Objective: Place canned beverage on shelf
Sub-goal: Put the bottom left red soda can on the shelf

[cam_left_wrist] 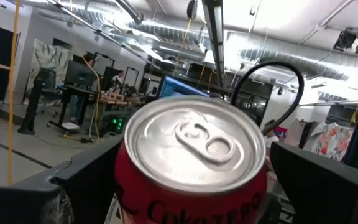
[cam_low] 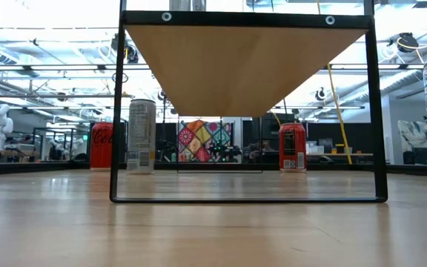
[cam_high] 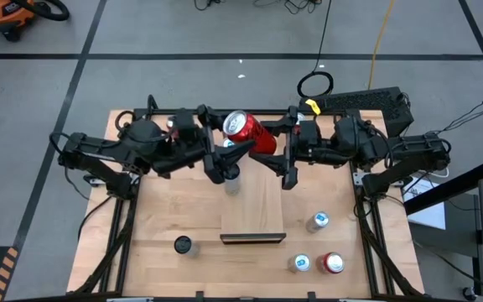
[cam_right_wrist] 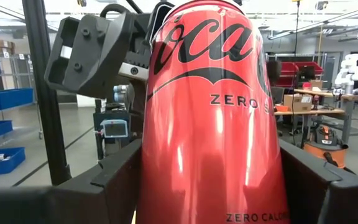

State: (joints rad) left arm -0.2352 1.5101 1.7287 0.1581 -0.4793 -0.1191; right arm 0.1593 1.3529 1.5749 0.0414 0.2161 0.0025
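Observation:
A red canned beverage (cam_high: 250, 132) is held high over the table's far middle, with my right gripper (cam_right_wrist: 213, 177) shut on it. My left gripper (cam_left_wrist: 191, 186) is open, and its fingers (cam_left_wrist: 89, 180) stand on either side of the can's top end (cam_left_wrist: 194, 140). In the high view the left gripper (cam_high: 223, 141) and the right gripper (cam_high: 279, 147) meet at the can. The shelf (cam_high: 254, 205), a pale board on a black frame with a dark strip (cam_high: 252, 238) at its near end, stands below them. The low view shows its underside (cam_low: 247, 67). My right gripper pinches the can's red side wall (cam_right_wrist: 160, 186) between its two fingers, low on the body. The fingers come about level from the table's right and lie across the can. The can is lifted clear above the shelf's far end, its top leaning toward my left arm.
A pale can (cam_high: 231, 181) stands by the shelf's far left corner. A dark can (cam_high: 183, 244) stands at near left. Two silver-topped cans (cam_high: 318, 221), (cam_high: 301, 262) and a red one (cam_high: 333, 262) stand at near right. The shelf's black frame legs (cam_low: 115, 111) rise from the tabletop.

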